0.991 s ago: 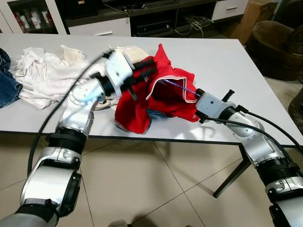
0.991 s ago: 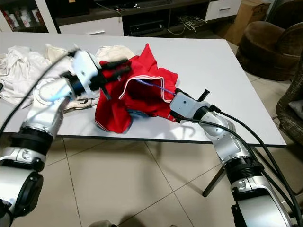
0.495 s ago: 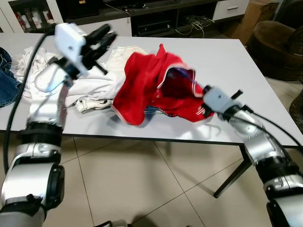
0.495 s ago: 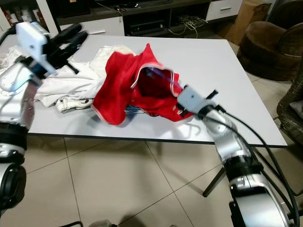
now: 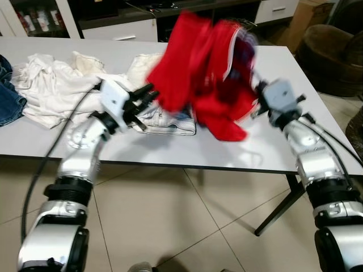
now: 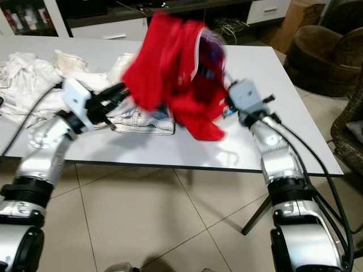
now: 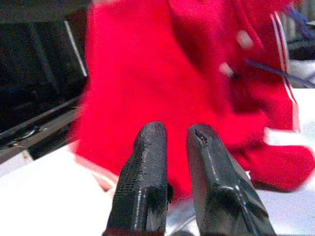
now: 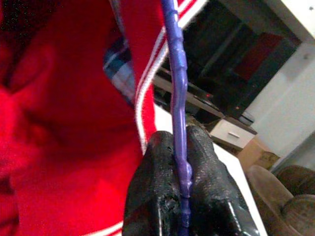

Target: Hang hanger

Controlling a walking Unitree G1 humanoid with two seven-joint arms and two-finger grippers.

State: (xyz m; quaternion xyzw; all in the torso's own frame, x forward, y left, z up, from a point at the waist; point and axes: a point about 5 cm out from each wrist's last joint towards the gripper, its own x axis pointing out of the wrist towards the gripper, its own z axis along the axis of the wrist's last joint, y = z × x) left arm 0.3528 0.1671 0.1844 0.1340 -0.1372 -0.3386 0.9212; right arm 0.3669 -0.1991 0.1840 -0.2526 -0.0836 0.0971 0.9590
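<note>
Left arm: silver, jointed, black cable along it, bent at the elbow, forearm reaching forward and toward the robot's right. Left tool: two long black fingers side by side, a narrow gap between them, nothing held.

Right arm: silver, elbow low, forearm raised steeply upward and inward, grey wrist housing uppermost. Right tool: black fingers pressed together, pinching a thin purple rod between the pads.

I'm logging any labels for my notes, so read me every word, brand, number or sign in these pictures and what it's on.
None can be read.
Red white-trimmed garment on the thin purple plastic hanger: no print shows.
Bottles on the glass-fronted cabinet shelf: labels too small and blurred to read.
</note>
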